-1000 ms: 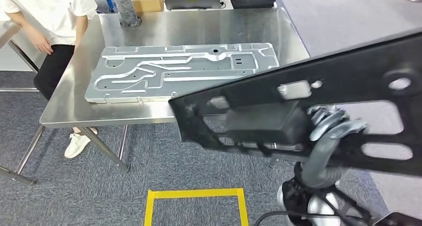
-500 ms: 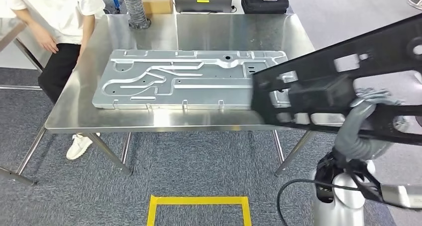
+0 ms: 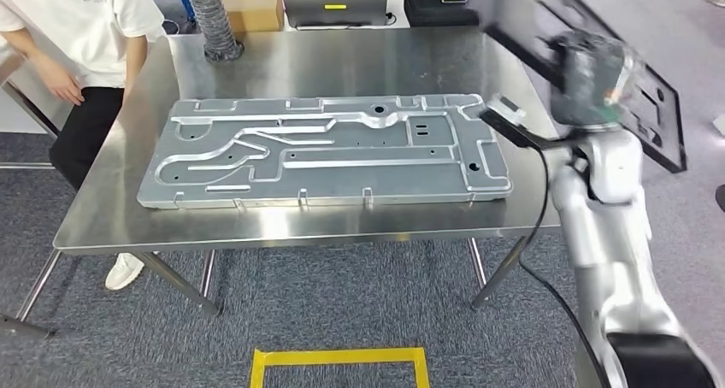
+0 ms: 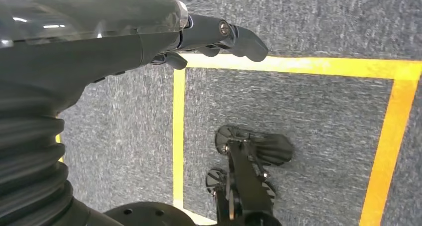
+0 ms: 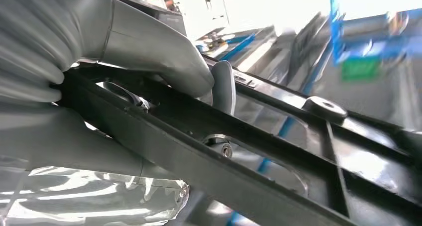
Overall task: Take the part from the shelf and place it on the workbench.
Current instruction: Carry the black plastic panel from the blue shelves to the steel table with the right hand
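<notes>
The part point(image 3: 657, 106) is a flat black frame with cut-outs, held up on edge above the right end of the steel workbench point(image 3: 342, 63). My right hand point(image 3: 590, 67), wrapped in clear film, grips it near the middle. In the right wrist view the grey thumb point(image 5: 149, 47) lies over a black rib of the part point(image 5: 224, 171), with fingers beneath. My left hand point(image 4: 99, 47) hangs over the carpet, holding nothing, its dark fingers point(image 4: 234, 34) loosely extended.
A large silver machined plate point(image 3: 325, 149) covers most of the workbench. A person in a white shirt point(image 3: 77, 29) sits at its left end. A ribbed hose point(image 3: 205, 16), a cardboard box point(image 3: 252, 3) and a black case point(image 3: 440, 3) line the far edge. Yellow tape point(image 3: 338, 358) marks the carpet.
My right arm has swung the black part from low across the view up to the right, beyond the bench's right end. The view has shifted a little.
</notes>
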